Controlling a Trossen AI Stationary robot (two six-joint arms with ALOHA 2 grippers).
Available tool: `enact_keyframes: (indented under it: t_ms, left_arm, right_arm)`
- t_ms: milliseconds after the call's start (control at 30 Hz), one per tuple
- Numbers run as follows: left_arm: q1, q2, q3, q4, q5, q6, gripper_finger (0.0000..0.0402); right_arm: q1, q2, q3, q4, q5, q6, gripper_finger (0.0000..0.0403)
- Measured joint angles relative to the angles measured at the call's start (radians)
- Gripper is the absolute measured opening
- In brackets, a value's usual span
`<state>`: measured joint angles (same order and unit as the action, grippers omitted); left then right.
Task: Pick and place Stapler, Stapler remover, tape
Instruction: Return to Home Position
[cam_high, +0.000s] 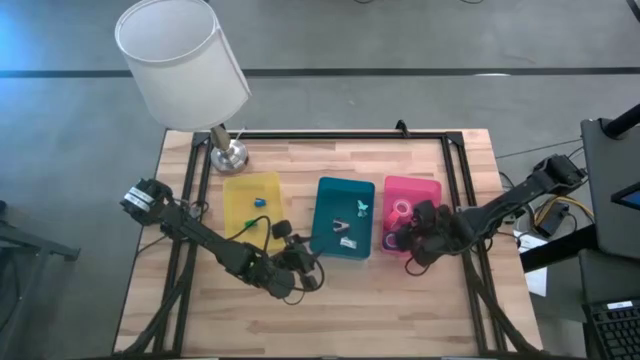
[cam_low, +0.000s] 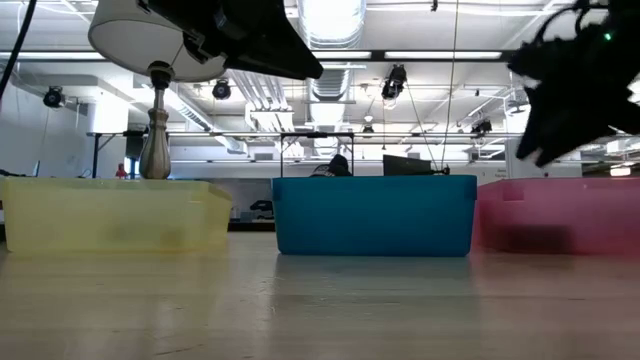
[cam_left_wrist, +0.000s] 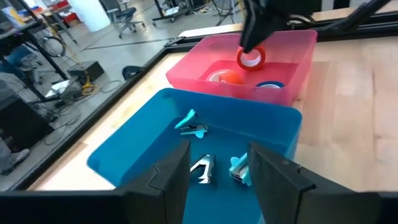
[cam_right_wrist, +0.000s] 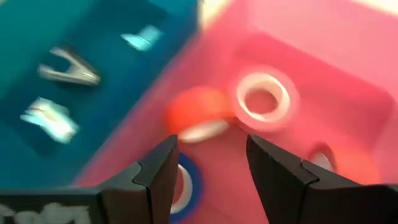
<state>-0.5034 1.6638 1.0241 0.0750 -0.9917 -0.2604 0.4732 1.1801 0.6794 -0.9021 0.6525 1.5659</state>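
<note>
The left arm and right arm are black and jointed; the right gripper has angular, matte-dark fingers.

Open lab or workshop hall: exposed ceiling ducts, strip lights, concrete floor.

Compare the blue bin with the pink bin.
The blue bin holds staple removers; the pink bin holds tape rolls. The right gripper hangs open over the pink bin, while the left gripper is open beside the blue bin's near corner. Both are open-topped plastic bins, side by side on the wooden table.
</note>
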Motion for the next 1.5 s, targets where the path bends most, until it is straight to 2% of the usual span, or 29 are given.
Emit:
enact_keyframes:
  t_ms: [200, 433, 567, 800, 1033, 1233, 1400, 1500]
  left_arm:
    - [-0.013, -0.013, 0.000, -0.005, 0.025, 0.047, 0.0128]
    - [-0.040, -0.133, 0.000, -0.107, 0.026, 0.056, 0.0052]
    - [-0.058, -0.228, 0.000, -0.256, 0.025, 0.016, 0.0010]
    - [-0.068, -0.374, 0.000, -0.554, 0.045, -0.109, 0.0005]
    - [-0.069, -0.456, 0.000, -0.749, 0.104, -0.186, 0.0015]
    - [-0.070, -0.480, -0.007, -0.764, 0.044, -0.160, 0.0019]
    - [-0.076, -0.528, -0.040, -0.753, 0.041, -0.186, 0.0020]
    - [-0.090, -0.570, -0.083, -0.686, 0.065, -0.185, 0.0021]
  right_arm:
    - [0.000, 0.000, 0.077, 0.123, 0.115, -0.207, 0.0147]
    - [0.000, 0.000, 0.096, 0.348, 0.118, -0.521, 0.0063]
    - [0.000, 0.000, 0.096, 0.405, 0.117, -0.590, 0.0016]
    - [0.000, 0.000, 0.096, 0.411, 0.114, -0.656, 0.0009]
    - [0.000, 0.000, 0.096, 0.410, 0.106, -0.769, 0.0008]
    - [-0.005, 0.000, 0.096, 0.410, 0.107, -0.863, 0.0008]
    - [-0.002, -0.001, 0.096, 0.412, 0.105, -0.878, 0.0008]
    - [0.002, -0.007, 0.096, 0.412, 0.095, -0.879, 0.0008]
